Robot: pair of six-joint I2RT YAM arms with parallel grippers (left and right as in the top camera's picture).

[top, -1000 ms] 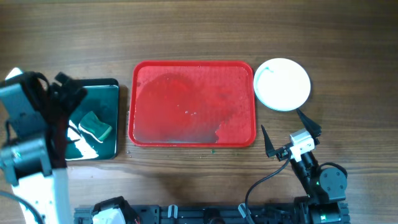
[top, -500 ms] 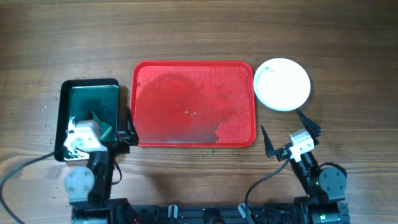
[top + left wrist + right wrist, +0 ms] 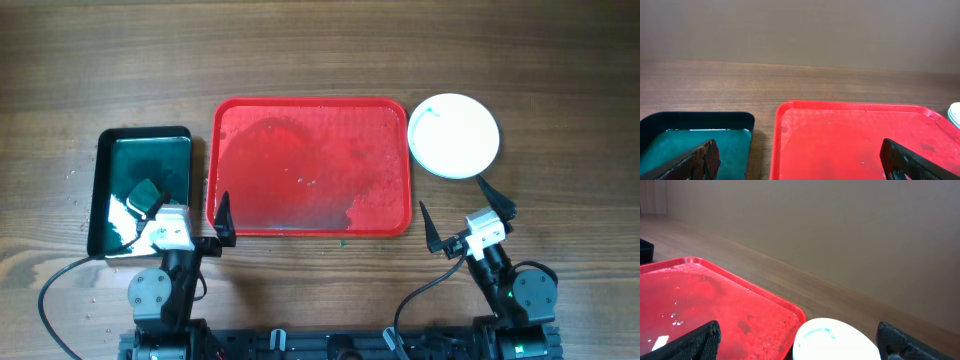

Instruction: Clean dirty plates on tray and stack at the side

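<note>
The red tray (image 3: 400, 215) lies mid-table, wet and holding no plates; it also shows in the left wrist view (image 3: 850, 130) and the right wrist view (image 3: 715, 300). The plates (image 3: 455, 135) sit in a stack on the wood right of the tray, white on top with a faint teal arc; they also show in the right wrist view (image 3: 832, 340). My left gripper (image 3: 190, 215) is open and empty at the near left, between the black tray and the red tray. My right gripper (image 3: 465, 210) is open and empty, just in front of the stack.
A black tray (image 3: 142, 150) of green water stands left of the red tray, with a green sponge (image 3: 143, 197) at its near end. Small water drops dot the wood at the far left. Both arm bases sit at the front edge.
My left arm has swung down from over the black tray and settled at the front left. The sponge now lies free in the black tray. The right arm has not moved.
</note>
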